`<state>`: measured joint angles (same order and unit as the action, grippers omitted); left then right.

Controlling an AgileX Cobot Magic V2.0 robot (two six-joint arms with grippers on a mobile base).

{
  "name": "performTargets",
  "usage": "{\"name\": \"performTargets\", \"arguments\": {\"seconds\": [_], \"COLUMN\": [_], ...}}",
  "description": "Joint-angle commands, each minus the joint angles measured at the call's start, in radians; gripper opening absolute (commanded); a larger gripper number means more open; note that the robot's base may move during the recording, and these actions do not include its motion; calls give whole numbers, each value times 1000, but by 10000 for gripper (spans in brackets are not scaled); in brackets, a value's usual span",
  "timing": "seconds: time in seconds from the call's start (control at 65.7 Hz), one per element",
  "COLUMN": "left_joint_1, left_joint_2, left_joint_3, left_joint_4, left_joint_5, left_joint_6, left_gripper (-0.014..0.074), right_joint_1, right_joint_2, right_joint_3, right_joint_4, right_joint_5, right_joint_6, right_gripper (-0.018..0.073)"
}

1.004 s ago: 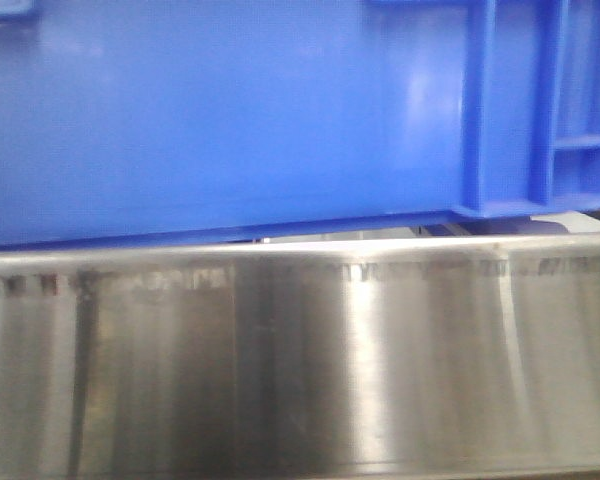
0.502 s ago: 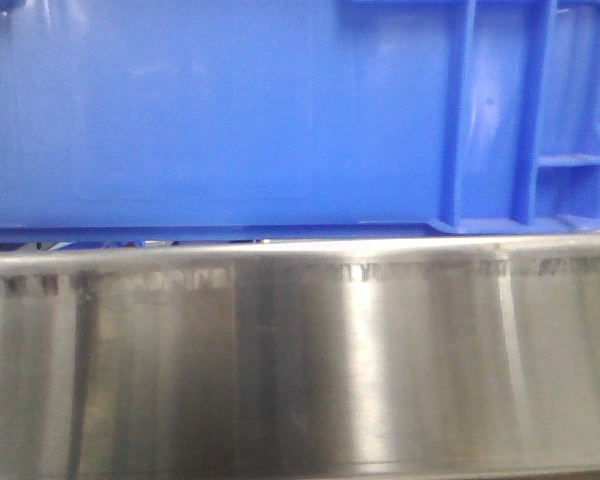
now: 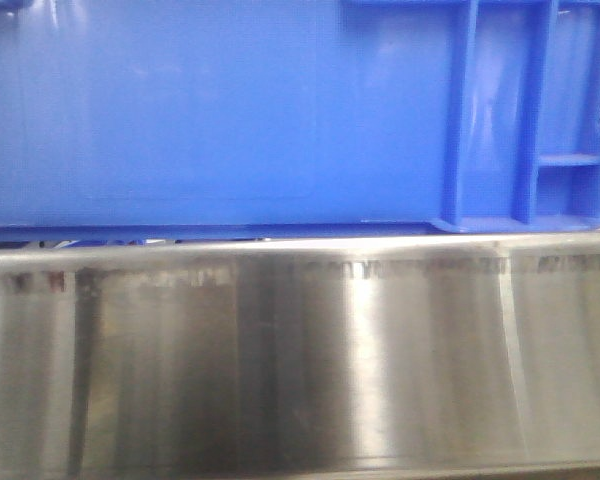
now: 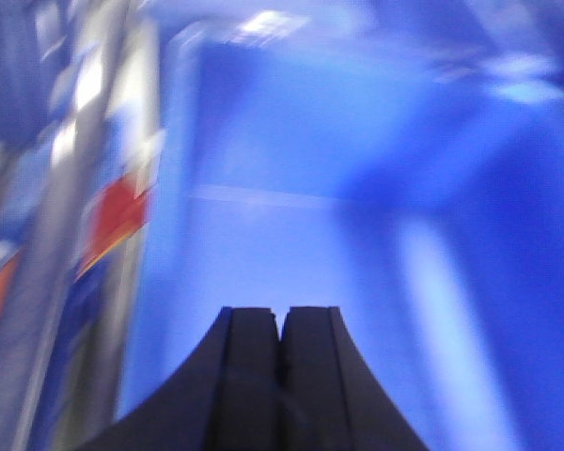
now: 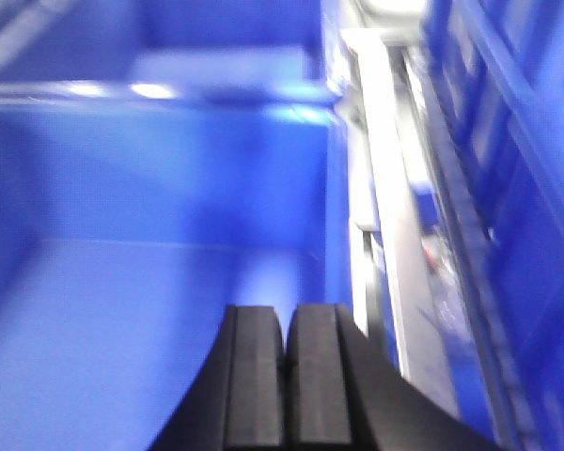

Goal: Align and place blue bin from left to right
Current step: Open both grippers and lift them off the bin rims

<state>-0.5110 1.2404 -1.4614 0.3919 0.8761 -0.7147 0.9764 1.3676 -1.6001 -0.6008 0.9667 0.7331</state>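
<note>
The blue bin [image 3: 230, 110] fills the upper half of the front view, its smooth side facing me and its ribbed corner [image 3: 525, 120] at the right. It sits level just behind a steel edge. My left gripper [image 4: 282, 310] is shut, fingers pressed together with nothing between them, over the blue bin's [image 4: 291, 235] floor near its left wall. My right gripper [image 5: 287, 310] is also shut and empty, over the blue bin's [image 5: 150, 310] floor beside its right wall. Both wrist views are blurred.
A brushed steel panel [image 3: 300, 370] spans the lower half of the front view. Left of the bin run a metal rail [image 4: 56, 235] and a red-and-blue shape [image 4: 117, 216]. To its right, a pale rail [image 5: 385, 235] separates it from another ribbed blue crate [image 5: 526, 188].
Since a second ago the blue bin has shifted slightly left, and its tilted bottom edge now lies level. Almost nothing has changed in the last half second.
</note>
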Motion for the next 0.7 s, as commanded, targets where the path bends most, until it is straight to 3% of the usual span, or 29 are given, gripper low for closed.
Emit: {"name": "performTargets", "arguments": {"seconds": [0.0,0.137,0.32,0.472,0.685], "left_joint_1": [-8,-8,-8,-8,-8], "left_joint_2": [-81,-192,-338,-417,-530], "left_joint_3": [108,265,433,510,598], "left_joint_4": [-6,-2,-2,5,5], "left_joint_5": [-151,-367,-643,-702,-714], "left_joint_6": [7,12,144,241,244], "left_gripper": [-111,-111,-111,-111,-111], "right_joint_1": [4,4,4,4,4], "right_joint_2": [-60,-169,-318,-420,-607], "right_joint_3": [77,216,374,481,630], "right_joint_4": [-14,-15,-15,-15,-15], "right_joint_5": [-122,-310,-488,-503,-507], "right_joint_6": [-15,-26,-133,-167,-167], "right_gripper": [-78,-78,-78,-78,-78]}}
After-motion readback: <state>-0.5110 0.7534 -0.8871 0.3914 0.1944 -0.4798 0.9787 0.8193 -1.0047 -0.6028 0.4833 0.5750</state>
